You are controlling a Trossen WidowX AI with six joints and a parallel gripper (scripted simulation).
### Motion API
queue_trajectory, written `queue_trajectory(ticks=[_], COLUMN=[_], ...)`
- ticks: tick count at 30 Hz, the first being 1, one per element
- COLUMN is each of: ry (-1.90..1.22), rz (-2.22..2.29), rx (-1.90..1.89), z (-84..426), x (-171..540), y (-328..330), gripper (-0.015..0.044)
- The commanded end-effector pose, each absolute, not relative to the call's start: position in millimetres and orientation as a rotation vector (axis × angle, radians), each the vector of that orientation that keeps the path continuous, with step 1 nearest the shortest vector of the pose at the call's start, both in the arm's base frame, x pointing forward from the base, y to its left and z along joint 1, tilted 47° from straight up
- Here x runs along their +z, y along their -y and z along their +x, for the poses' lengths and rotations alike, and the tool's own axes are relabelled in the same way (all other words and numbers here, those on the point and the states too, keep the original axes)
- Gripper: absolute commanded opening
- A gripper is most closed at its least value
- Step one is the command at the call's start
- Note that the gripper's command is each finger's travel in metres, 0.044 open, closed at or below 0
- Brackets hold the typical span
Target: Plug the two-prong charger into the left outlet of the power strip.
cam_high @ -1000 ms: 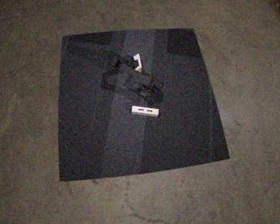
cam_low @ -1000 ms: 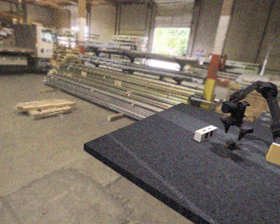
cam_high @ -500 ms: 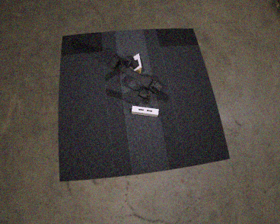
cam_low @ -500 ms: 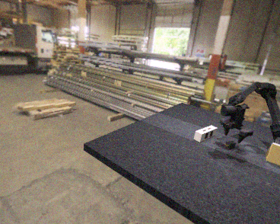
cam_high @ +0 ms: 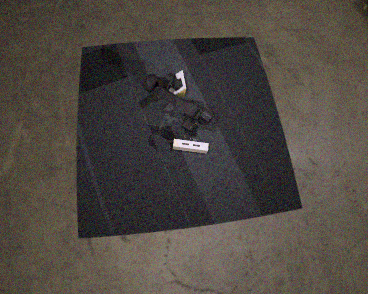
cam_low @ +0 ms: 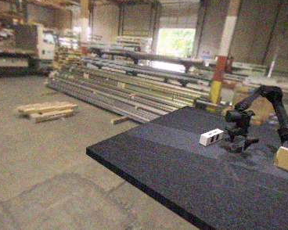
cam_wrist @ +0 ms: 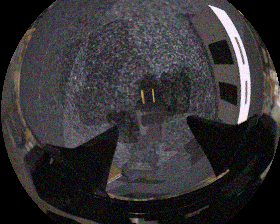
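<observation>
The power strip (cam_high: 190,149) (cam_low: 203,140) (cam_wrist: 243,70) is a white bar with two dark slots on top and two black squares on one long side. In the wrist view it curves along the right. The charger (cam_wrist: 150,106) is dark and hard to tell from the dark table; its two brass prongs (cam_wrist: 143,97) show near the middle of the wrist view, beyond the fingertips. My gripper (cam_wrist: 153,125) (cam_low: 239,139) is open and empty, low over the table beside the strip. Its fingers stand on either side of the charger's line in the wrist view. How high they are above it is unclear.
A white and yellow block (cam_high: 182,84) (cam_low: 286,159) stands by the arm's base. The dark table top (cam_high: 123,190) (cam_low: 155,172) carries shadows of the arm. Its edge lies well beyond the strip in the top view.
</observation>
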State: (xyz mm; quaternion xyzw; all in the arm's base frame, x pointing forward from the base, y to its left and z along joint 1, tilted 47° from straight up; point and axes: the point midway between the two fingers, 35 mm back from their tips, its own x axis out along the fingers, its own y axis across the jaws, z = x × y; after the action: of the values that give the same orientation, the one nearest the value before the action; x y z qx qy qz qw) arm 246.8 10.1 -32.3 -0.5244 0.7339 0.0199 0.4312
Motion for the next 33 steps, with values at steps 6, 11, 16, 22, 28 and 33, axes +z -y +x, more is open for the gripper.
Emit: queue_trajectory(ticks=[6,11,16,22,28,33], ry=[-1.836,-1.836,-1.837,-1.833,-1.833,-1.833], rz=[-1.317,-1.318,-1.318,-1.309,-1.309,-1.309], rx=[0.051,0.05,0.049,0.047,0.047,0.047], z=[244.6,243.7,243.1,244.6,244.6,244.6], x=[-43.2,-48.4,-50.8,-48.6,-48.6,-48.6], y=[2.2,8.0,10.9,7.9,7.9,7.9], gripper=[0.044,0.044,0.044,0.0282,0.0125,0.0092])
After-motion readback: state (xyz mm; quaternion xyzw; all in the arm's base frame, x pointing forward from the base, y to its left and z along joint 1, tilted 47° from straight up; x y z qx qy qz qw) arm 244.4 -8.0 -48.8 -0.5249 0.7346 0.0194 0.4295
